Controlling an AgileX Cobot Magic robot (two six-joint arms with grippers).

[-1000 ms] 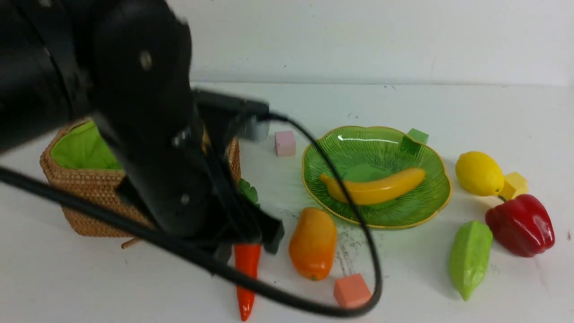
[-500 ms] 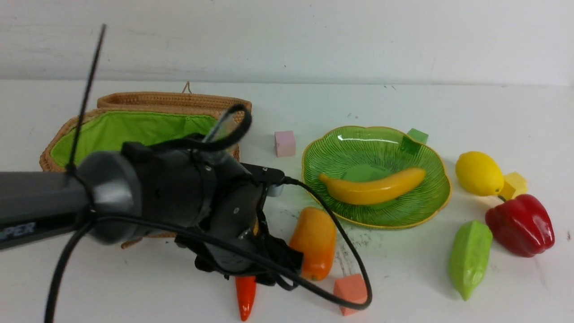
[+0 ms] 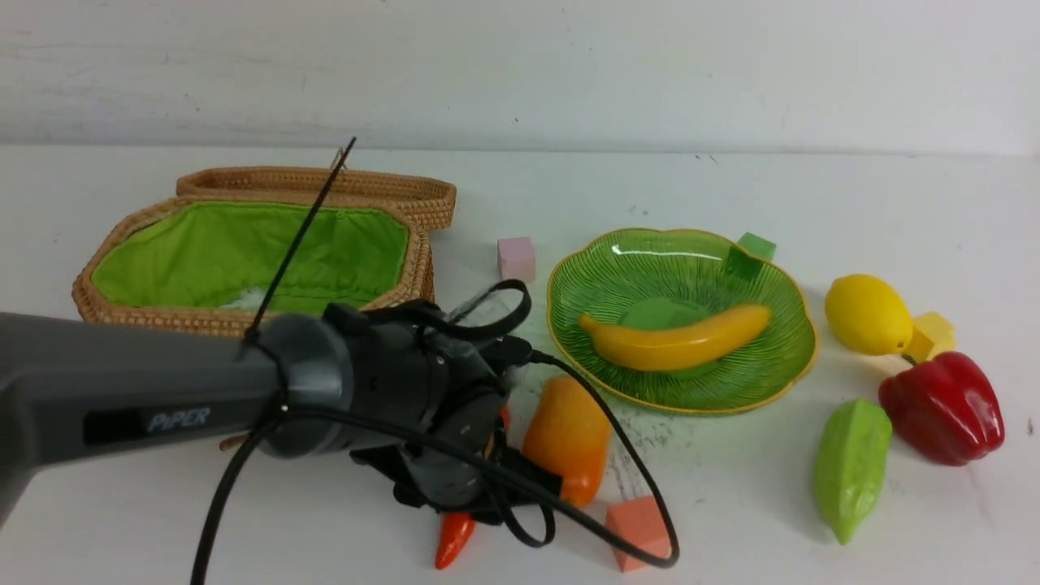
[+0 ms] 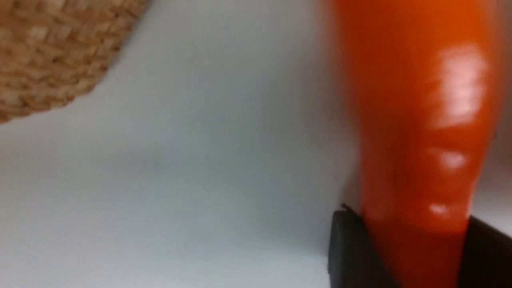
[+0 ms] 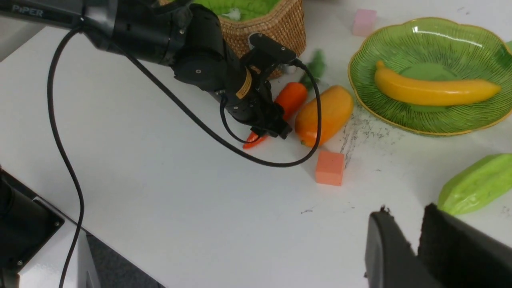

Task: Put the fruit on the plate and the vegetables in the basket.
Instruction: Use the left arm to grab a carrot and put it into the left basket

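The orange carrot [image 3: 452,539] lies on the table between the basket [image 3: 244,244] and the mango [image 3: 566,439]. My left gripper [image 5: 272,124] is down over its thin half, and in the left wrist view both black fingers are closing on the carrot [image 4: 420,120] from either side. The banana [image 3: 678,341] rests on the green plate [image 3: 699,268]. Right of the plate are the lemon [image 3: 868,314], the red pepper [image 3: 942,406] and the pale green pod [image 3: 851,463]. My right gripper [image 5: 416,224] hovers near the pod [image 5: 472,184], a narrow slit between its fingers, nothing in it.
Small cubes are scattered about: pink [image 3: 517,258] behind the mango, green [image 3: 756,248] at the plate's far rim, yellow [image 3: 934,333] beside the lemon, salmon [image 3: 638,528] in front of the mango. The left arm's cable [image 3: 642,487] loops over the mango and the salmon cube.
The left arm came down from close to the camera onto the carrot. Its jaws opened, and are now closing around the carrot, whose tip has swung slightly.
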